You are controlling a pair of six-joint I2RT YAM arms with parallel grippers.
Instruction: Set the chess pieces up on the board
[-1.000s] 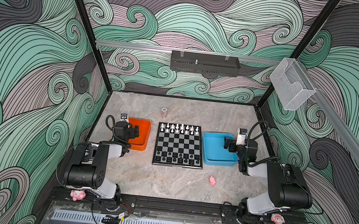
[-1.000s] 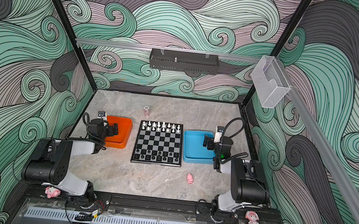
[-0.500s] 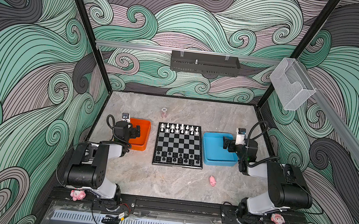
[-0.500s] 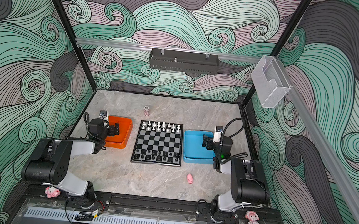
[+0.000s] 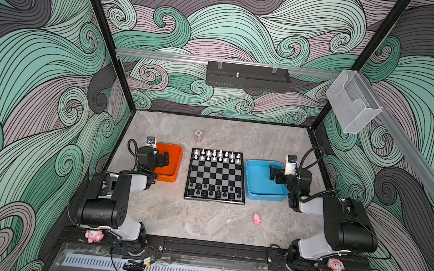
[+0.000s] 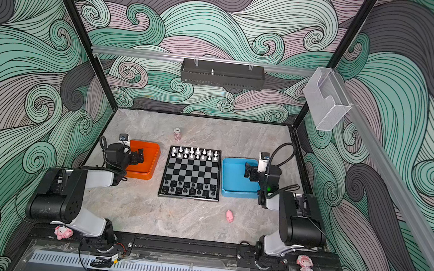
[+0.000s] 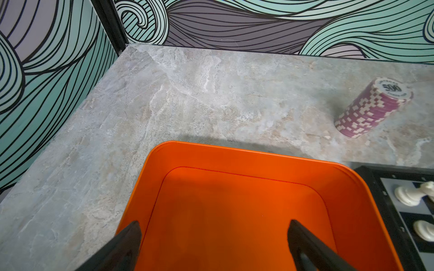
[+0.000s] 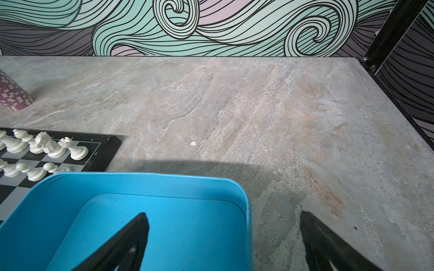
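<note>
The board [image 5: 216, 175] [image 6: 191, 173] lies in the middle of the table in both top views. White chess pieces [image 5: 218, 155] [image 6: 194, 153] fill its two far rows and black chess pieces [image 5: 215, 191] [image 6: 189, 188] its two near rows. My left gripper [image 5: 164, 159] [image 7: 213, 226] hangs open over the empty orange tray [image 5: 171, 177] [image 7: 234, 157]. My right gripper [image 5: 272, 172] [image 8: 224, 219] hangs open over the right rim of the empty blue tray [image 5: 255, 194] [image 8: 141, 180]. Nothing sits between either pair of jaws.
A stack of purple poker chips [image 5: 198, 136] [image 7: 373, 106] stands behind the board. A pink pig figurine [image 5: 256, 219] lies on the table in front of the board's right corner. Patterned walls close in the table on three sides.
</note>
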